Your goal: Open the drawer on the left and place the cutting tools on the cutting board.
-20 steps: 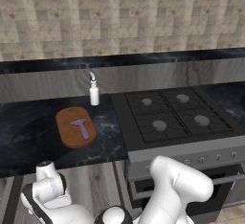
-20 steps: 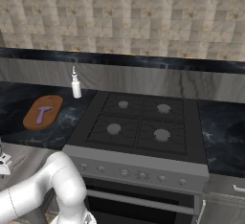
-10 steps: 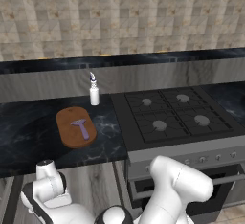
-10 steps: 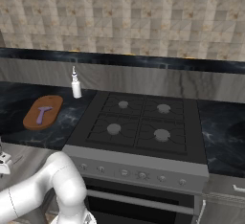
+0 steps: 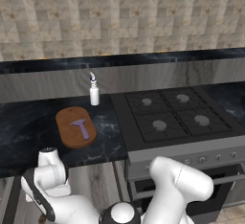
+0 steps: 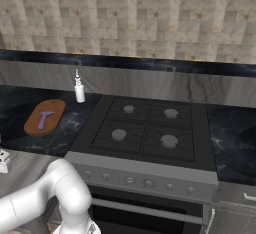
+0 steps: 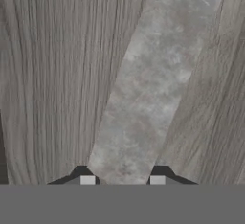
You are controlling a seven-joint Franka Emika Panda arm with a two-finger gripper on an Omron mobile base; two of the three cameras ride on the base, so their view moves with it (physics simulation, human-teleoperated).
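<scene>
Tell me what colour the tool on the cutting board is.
Lilac purple tool, clearest in the left base view.

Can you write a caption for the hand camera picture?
Grey marbled strip running between pale wood-grain surfaces, between the jaws.

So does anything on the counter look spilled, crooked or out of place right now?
Nothing stands out. The lilac Y-shaped tool lies flat on the brown oval wooden cutting board, and the white bottle stands upright beside the black hob.
</scene>
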